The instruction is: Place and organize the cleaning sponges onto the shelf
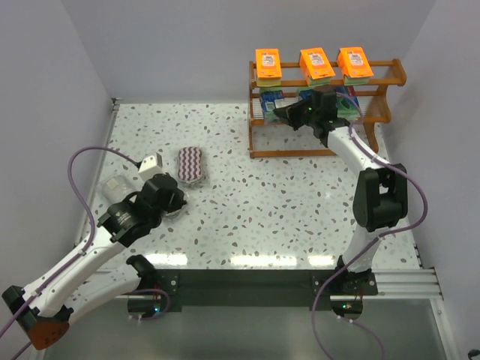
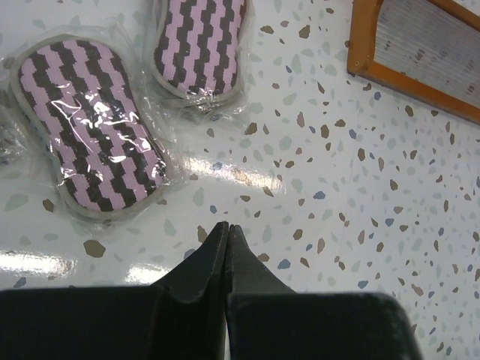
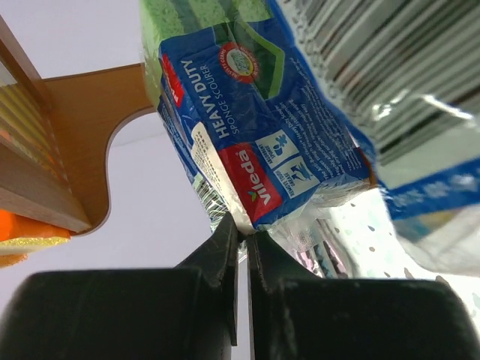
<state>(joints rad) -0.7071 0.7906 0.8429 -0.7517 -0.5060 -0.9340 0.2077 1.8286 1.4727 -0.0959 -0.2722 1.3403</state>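
My right tool (image 3: pixel 241 234) has its two black fingers pressed almost together, pinching the lower seam of a blue-green pack (image 3: pixel 247 142) (the label reads "Vileda heavy duty sponge scourer"). The pack fills the wrist view, tilted, beside the curved brown side panel of the shelf (image 3: pixel 82 142). A second wrapped pack crowds the right edge, cut off and too blurred to read. From above, this tool reaches into the shelf's middle tier, and the arm hides most of what lies there. Three orange packs (image 1: pixel 316 64) stand in a row on the top tier.

My left tool (image 2: pixel 227 228) is closed tight on nothing, fingertips meeting over the speckled worktop (image 2: pixel 360 225); they do not touch it. Two zigzag packs (image 2: pixel 94 139) lie near it, side by side on the worktop, the farther one clipped by the frame's top edge.
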